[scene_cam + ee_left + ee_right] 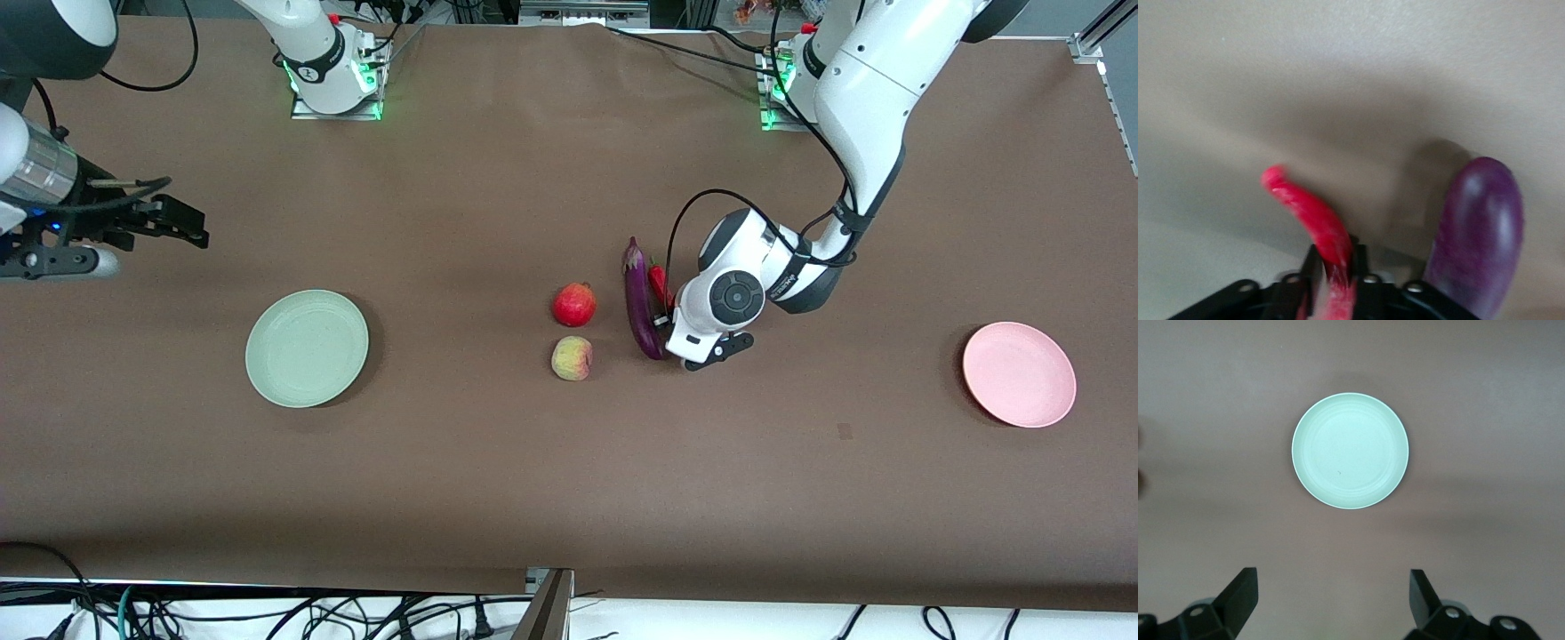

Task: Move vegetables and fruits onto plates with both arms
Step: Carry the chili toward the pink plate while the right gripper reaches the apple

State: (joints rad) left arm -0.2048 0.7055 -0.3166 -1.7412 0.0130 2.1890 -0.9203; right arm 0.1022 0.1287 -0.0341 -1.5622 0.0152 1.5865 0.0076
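Note:
The red chili pepper (pixel 658 283) lies beside the purple eggplant (pixel 640 307), toward the left arm's end. My left gripper (pixel 665 313) is low over them and shut on the chili (pixel 1313 217), whose tip sticks out past the fingers (pixel 1310 267). The eggplant (pixel 1478 233) is close beside the gripper (pixel 1336 267). The red pomegranate (pixel 574 304) and yellowish peach (pixel 572 357) sit at mid-table, the peach nearer the camera. My right gripper (pixel 191 227) hangs open and empty above the table near the green plate (pixel 307 348), which shows in the right wrist view (pixel 1350 450) between the spread fingertips (pixel 1245 587).
The pink plate (pixel 1019 374) lies bare near the left arm's end of the table. The green plate is bare too. The brown table cover (pixel 533 480) runs wide between the plates. Cables hang at the table's front edge (pixel 267 613).

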